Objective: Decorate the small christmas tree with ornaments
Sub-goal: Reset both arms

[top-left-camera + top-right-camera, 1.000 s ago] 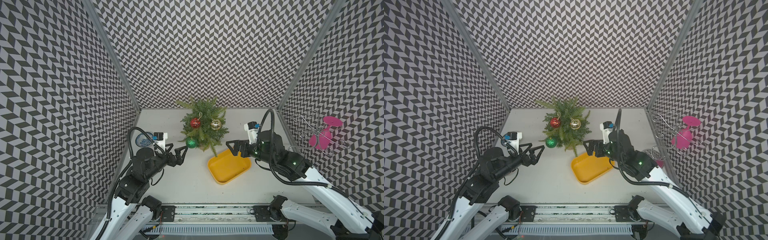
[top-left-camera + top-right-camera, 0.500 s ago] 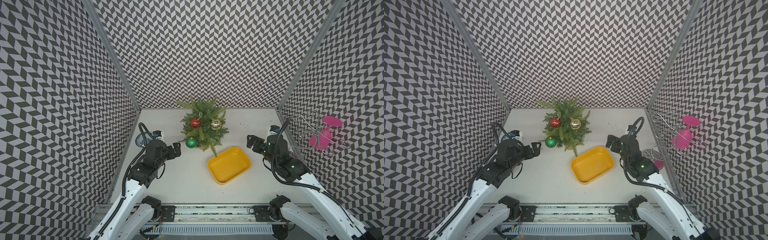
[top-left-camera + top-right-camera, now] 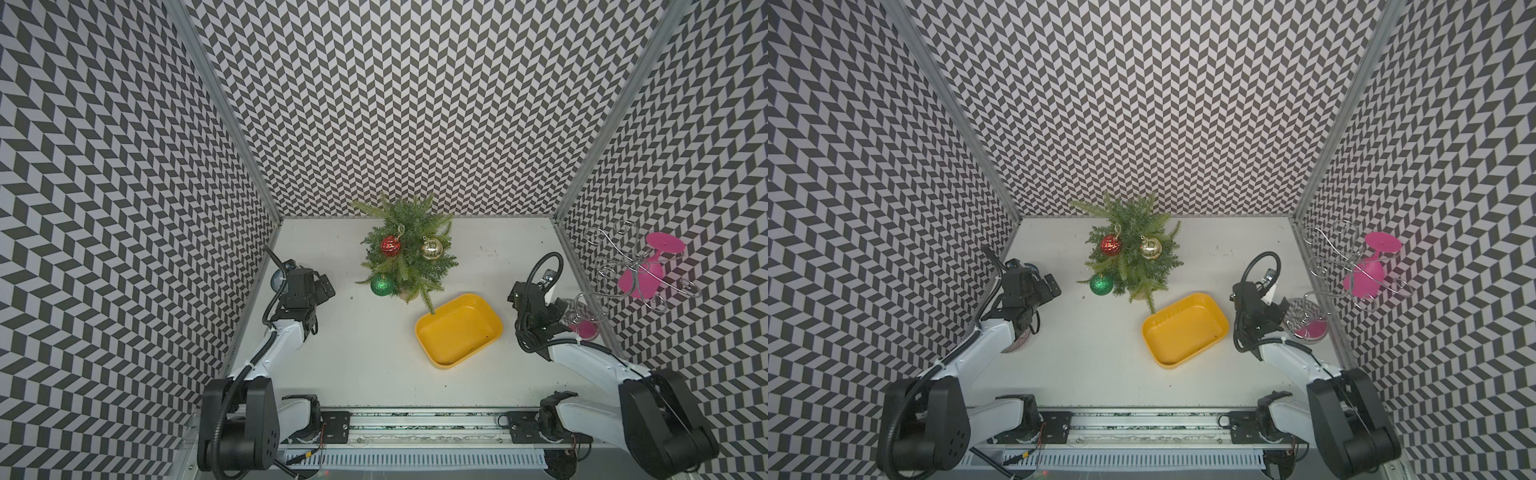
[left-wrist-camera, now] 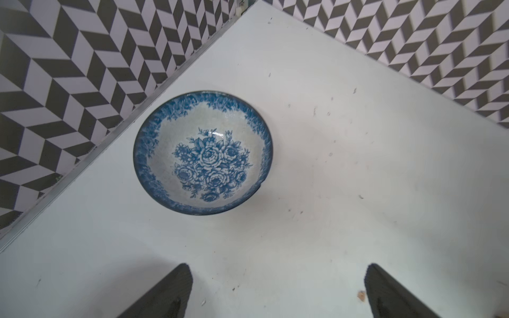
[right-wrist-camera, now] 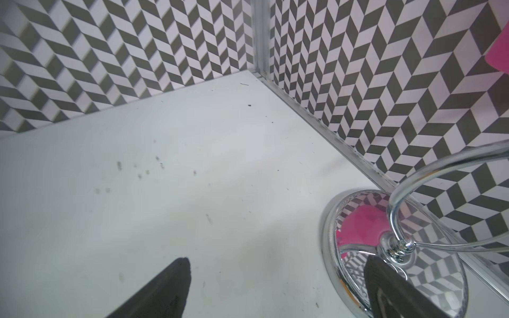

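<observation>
**Both claws wide open and empty; three balls hang on the tree**

The left claw [image 4: 277, 275] is spread wide over bare desk [image 4: 344, 170] and grips nothing. A blue flowered bowl [image 4: 203, 152] sits ahead of it, clear of both fingers.

The right claw [image 5: 276, 264] is spread just as wide and is also empty. The shiny round foot of a wire rack [image 5: 344, 220] lies just beside one of its fingers, and a pink glass hangs on the rack.

The small tree [image 3: 409, 253] stands upright between the two claws and farther out than either, well apart from both. A red ball [image 3: 390, 246] and a gold ball [image 3: 431, 248] hang high in it. A green ball [image 3: 382, 285] hangs low on the side facing the left claw. A yellow tray [image 3: 457, 332] lies between the claws, nearer the right one.
</observation>
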